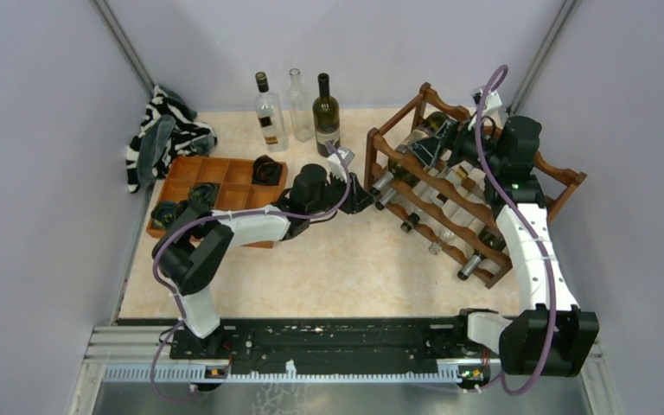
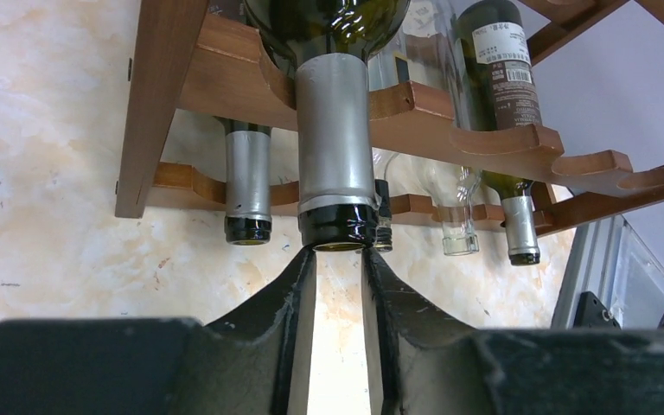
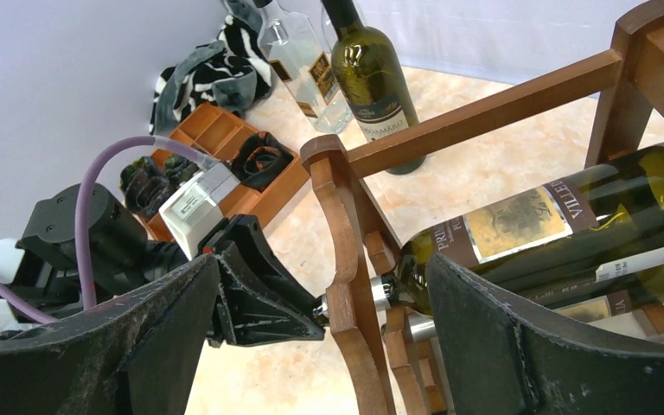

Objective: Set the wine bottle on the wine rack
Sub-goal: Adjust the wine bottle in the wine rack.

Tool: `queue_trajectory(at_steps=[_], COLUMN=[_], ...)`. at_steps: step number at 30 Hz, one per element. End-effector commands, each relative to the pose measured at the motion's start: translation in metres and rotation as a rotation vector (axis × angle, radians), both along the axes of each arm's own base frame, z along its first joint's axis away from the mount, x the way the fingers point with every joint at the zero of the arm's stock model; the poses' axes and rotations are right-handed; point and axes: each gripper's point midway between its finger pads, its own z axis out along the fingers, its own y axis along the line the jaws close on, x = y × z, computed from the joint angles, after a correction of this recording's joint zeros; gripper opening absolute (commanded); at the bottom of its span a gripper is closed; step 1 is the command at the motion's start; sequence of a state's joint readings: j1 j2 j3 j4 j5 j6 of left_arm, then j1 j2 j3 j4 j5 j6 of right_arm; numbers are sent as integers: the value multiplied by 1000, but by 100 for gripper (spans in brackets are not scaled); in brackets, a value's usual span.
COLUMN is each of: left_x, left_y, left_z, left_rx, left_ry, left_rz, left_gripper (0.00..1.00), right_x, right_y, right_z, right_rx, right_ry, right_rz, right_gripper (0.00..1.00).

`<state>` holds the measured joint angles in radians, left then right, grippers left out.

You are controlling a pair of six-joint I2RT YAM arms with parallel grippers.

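The wine rack (image 1: 532,164) stands at the right of the table, a dark reddish-brown frame with scalloped rails. A green wine bottle (image 3: 553,220) with a gold label lies on its top tier, its silver-foiled neck (image 2: 335,147) poking out over the front rail. My left gripper (image 2: 339,252) is slightly open, with nothing between its fingers; its tips rest against the mouth of that neck. It also shows in the overhead view, left gripper (image 1: 365,197). My right gripper (image 3: 322,259) hangs open and wide over the rack's top tier (image 1: 432,143), holding nothing, its right finger beside the bottle's shoulder.
Several other bottles (image 1: 450,216) lie in the rack's lower tiers. Three upright bottles (image 1: 298,108) stand at the back wall. An orange-brown compartment tray (image 1: 216,186) with dark items sits under the left arm. A zebra-striped cloth (image 1: 164,134) lies at the far left.
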<state>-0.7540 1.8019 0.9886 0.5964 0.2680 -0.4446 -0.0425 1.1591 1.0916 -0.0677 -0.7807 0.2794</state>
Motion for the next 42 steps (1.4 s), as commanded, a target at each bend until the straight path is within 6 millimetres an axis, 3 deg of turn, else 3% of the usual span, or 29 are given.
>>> queue_trajectory(at_steps=[1,22,26,31,38,42], left_x=[9,19,17,6,-15,-30], left_y=[-9,-24,-21,-6,26,49], left_z=[15,15,13,10,31,48], left_rx=[-37,-75,-65,-45,4,26], left_ry=[-26,17,28,36,-49,-101], left_rz=[-48,-107,-110,-96,-63,-35], left_gripper=[29,29,33,43,54,63], right_x=[0,1,0,-3,-16,-23], right_y=[-4,-4,-5,-5,1,-4], right_z=[19,19,18,18,21,21], right_rx=[-14,-17,-23,-42,-144,-272], right_ry=[-90,-88,-89,-97,-166,-209], right_rz=[-4,-7,-7,1,99,127], right_gripper=[88,88,88,89,91,98])
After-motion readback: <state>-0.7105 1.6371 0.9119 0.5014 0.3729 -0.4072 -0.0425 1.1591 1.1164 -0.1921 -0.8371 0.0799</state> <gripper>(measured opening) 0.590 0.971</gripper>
